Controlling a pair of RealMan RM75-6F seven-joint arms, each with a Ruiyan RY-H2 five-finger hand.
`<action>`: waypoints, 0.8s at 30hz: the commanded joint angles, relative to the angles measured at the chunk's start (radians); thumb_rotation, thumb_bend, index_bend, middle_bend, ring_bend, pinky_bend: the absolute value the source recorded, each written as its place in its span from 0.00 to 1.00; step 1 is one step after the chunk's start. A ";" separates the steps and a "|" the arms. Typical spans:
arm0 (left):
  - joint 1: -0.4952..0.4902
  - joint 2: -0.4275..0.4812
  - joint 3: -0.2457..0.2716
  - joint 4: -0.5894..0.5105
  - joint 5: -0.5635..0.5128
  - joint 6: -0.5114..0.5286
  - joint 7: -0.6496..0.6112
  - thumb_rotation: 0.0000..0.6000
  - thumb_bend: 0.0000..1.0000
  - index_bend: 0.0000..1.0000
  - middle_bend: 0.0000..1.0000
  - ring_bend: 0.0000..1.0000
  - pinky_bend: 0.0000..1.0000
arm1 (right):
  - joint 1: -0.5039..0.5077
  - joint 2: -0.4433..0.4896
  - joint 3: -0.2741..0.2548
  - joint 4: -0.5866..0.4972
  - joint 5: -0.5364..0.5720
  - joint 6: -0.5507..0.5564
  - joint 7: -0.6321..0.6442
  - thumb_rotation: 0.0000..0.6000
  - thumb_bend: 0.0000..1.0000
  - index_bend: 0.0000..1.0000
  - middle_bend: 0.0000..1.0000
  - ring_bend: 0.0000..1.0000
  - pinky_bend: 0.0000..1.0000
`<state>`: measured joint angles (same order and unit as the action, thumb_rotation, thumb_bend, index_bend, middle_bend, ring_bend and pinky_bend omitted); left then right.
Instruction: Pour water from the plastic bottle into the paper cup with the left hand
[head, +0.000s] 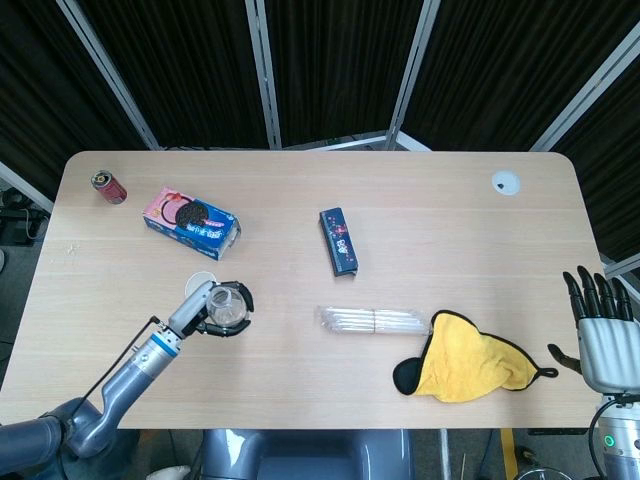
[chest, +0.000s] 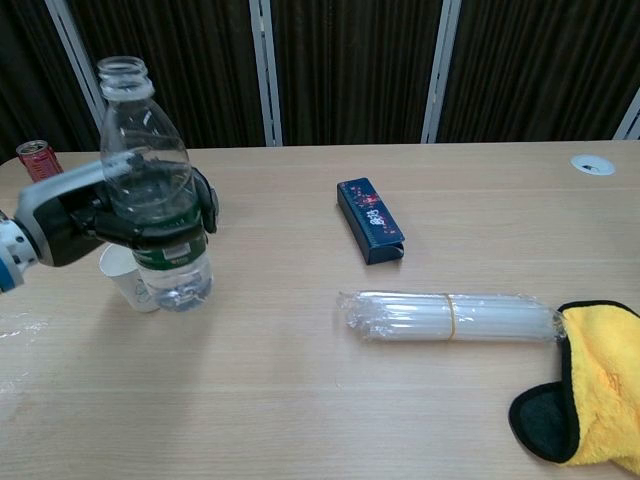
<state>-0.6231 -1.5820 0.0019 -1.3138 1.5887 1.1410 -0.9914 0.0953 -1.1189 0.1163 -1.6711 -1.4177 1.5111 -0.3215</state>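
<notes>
My left hand (chest: 110, 220) (head: 203, 310) grips a clear plastic bottle (chest: 155, 190) (head: 226, 306) with a green label, upright and uncapped, with a little water at its bottom. The bottle is lifted above the table, just right of and in front of the white paper cup (chest: 124, 279), which it mostly hides. In the head view only the cup's far rim (head: 201, 278) shows behind the hand. My right hand (head: 603, 335) hangs open off the table's right front edge, holding nothing.
A blue cookie box (head: 190, 221) and a red can (head: 108, 186) lie at the back left. A dark blue box (head: 338, 240) sits mid-table. A bundle of white straws (head: 373, 320) and a yellow cloth (head: 470, 358) lie toward the front right.
</notes>
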 joint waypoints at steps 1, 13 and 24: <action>-0.008 -0.072 0.007 0.058 -0.024 -0.045 0.003 1.00 0.41 0.64 0.51 0.38 0.37 | 0.001 -0.001 0.002 0.004 0.006 -0.004 -0.001 1.00 0.00 0.00 0.00 0.00 0.00; -0.008 -0.205 0.025 0.254 -0.025 -0.083 0.002 1.00 0.40 0.63 0.51 0.38 0.37 | 0.008 -0.008 0.007 0.014 0.024 -0.020 -0.004 1.00 0.00 0.00 0.00 0.00 0.00; -0.007 -0.262 0.041 0.339 -0.004 -0.078 -0.014 1.00 0.32 0.57 0.44 0.31 0.34 | 0.013 -0.008 0.009 0.019 0.033 -0.029 -0.006 1.00 0.00 0.00 0.00 0.00 0.00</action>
<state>-0.6301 -1.8429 0.0423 -0.9749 1.5840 1.0623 -1.0054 0.1084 -1.1269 0.1250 -1.6519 -1.3846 1.4818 -0.3275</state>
